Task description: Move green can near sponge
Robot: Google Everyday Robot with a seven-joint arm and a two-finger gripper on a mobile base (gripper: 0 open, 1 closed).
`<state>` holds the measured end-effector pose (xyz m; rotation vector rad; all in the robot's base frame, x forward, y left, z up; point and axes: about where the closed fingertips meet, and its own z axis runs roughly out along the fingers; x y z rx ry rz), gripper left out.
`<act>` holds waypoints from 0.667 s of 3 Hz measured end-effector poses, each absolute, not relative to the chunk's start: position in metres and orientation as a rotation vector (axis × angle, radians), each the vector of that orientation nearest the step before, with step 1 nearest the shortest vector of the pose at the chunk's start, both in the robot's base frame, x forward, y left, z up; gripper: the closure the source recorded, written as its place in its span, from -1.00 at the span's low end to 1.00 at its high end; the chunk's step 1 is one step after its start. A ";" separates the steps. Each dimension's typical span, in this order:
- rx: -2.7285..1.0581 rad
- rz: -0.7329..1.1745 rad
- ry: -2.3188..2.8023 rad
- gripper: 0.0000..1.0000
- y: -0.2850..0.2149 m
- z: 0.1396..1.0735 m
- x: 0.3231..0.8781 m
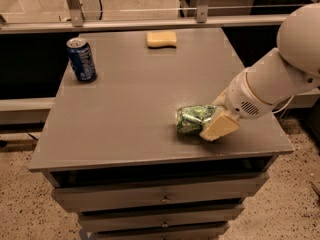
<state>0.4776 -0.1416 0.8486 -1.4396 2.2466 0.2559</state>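
While the grey table (125, 134) is filling the view, the white arm (280, 74) is reaching in from the right, its gripper (216, 123) touching the green can (192, 119) — gripped or not, I cannot tell. That can is lying on its side near the front right edge. The blue can (81, 60) is standing back left — the sponge (161, 38) is lying flat at the back edge, well apart.

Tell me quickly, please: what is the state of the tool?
Tool: at the mottled green aluminium can lying on the grey table; open or closed cannot be told.
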 end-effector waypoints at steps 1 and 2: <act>-1.402 0.140 2.223 0.69 -0.163 0.878 0.496; -1.404 0.136 2.220 1.00 -0.163 0.879 0.497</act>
